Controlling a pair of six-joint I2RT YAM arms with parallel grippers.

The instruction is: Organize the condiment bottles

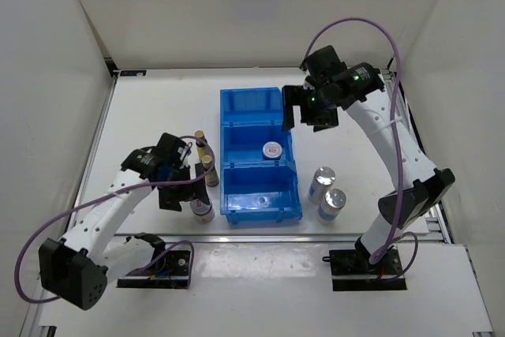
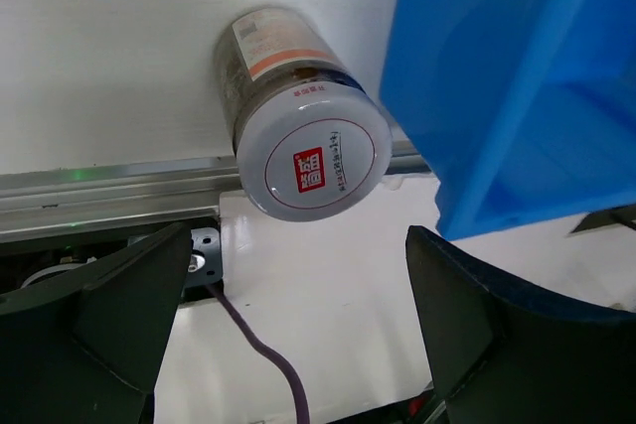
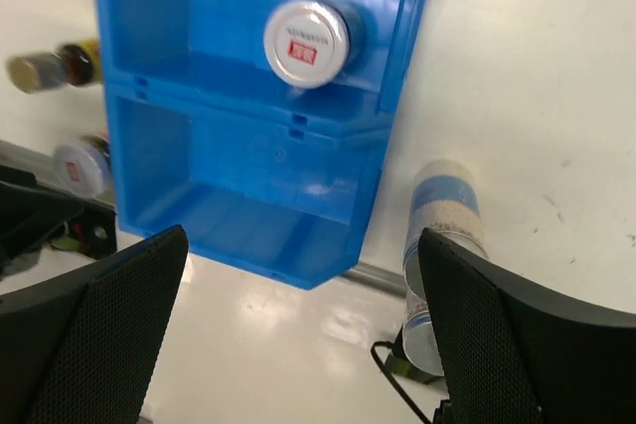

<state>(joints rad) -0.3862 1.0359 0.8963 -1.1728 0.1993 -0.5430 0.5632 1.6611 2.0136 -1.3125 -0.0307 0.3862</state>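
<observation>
One white-lidded jar (image 1: 272,149) with a red mark stands in the middle compartment of the blue bin (image 1: 237,108); it also shows in the right wrist view (image 3: 306,42). The other white-lidded jar (image 1: 202,208) stands on the table by the bin's near left corner, just ahead of my open, empty left gripper (image 1: 186,189); the left wrist view shows this jar (image 2: 311,151) beyond the gripper (image 2: 298,345). Two amber bottles (image 1: 201,140) (image 1: 210,168) stand left of the bin. Two silver-topped cylinders (image 1: 323,181) (image 1: 333,201) stand right of it. My right gripper (image 1: 306,120) hangs open and empty above the bin's far right side.
The blue bin's wall (image 2: 517,76) is close on the right of the left gripper. The bin's near compartment (image 3: 248,196) and far compartment hold nothing. White walls enclose the table. The table's metal front edge (image 2: 109,191) and a purple cable (image 2: 258,345) run near the left gripper.
</observation>
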